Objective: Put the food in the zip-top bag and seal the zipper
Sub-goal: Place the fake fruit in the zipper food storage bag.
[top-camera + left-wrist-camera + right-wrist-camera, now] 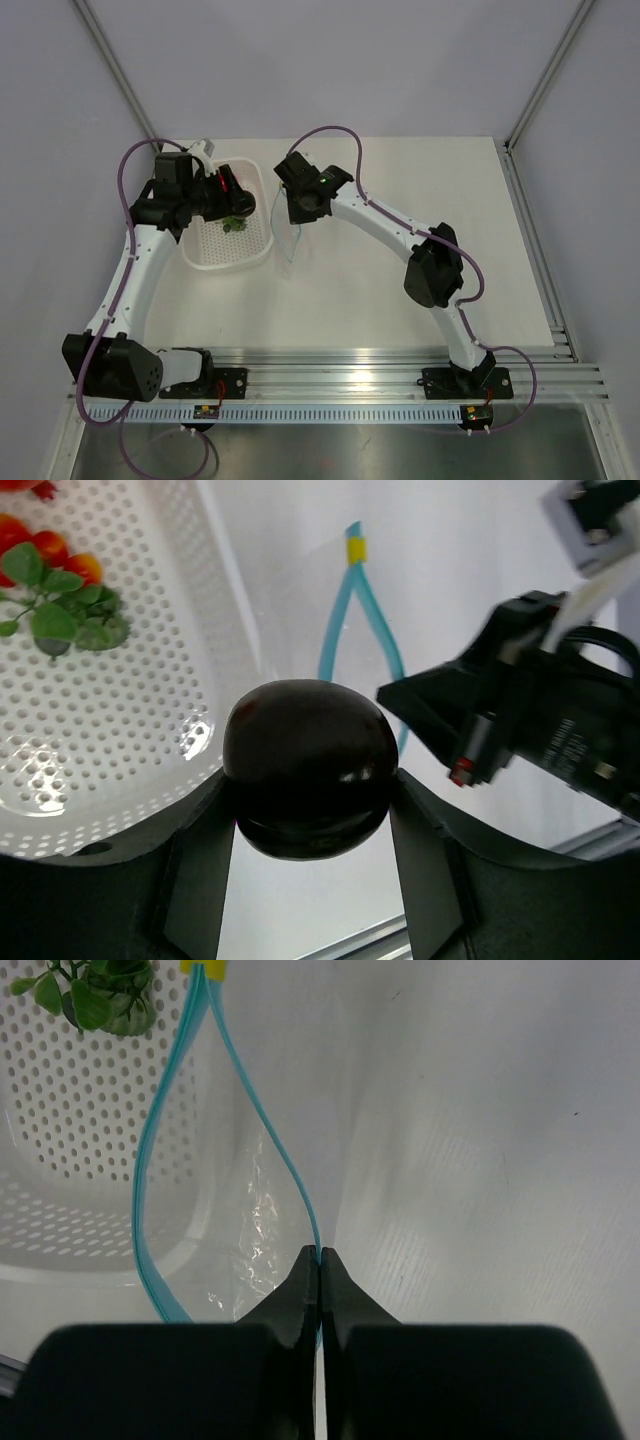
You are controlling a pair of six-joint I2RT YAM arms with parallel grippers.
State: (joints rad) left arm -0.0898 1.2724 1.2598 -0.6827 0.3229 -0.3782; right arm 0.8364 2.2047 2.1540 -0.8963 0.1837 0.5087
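We see the left gripper (308, 802) pinching a dark roundish piece (305, 750) of the food between its two fingers, which stand half spread around it, above the right-hand part of the white perforated basket (110, 740). The right gripper (319, 1265) has its fingers pressed tight together on one lip of the zipper (138, 1210), holding the zip-top bag (250, 1222) up with its mouth gaping in a narrow teardrop. What the coming move turns on, as we judge it, is where that mouth lies from the loaded pincer. Seen from above, the bag stands just beside the basket's right wall, so the opening is to the right of the left gripper, across the rim. The left arm carries the food there while the right only keeps the mouth open. The mouth's long axis runs from the yellow end tab (354, 550) to the zipper's other end, roughly alongside the basket wall, and it is slim across (the piece looks about as broad as the gap at its widest, so we expect a tight fit). We reckon the piece should come over the widest part, midway along the slit and clear of the right gripper's fingers. The green leafy piece (65, 605) and some red pieces (40, 550) lie in the basket. We see nothing inside the bag, and the zipper is unsealed.
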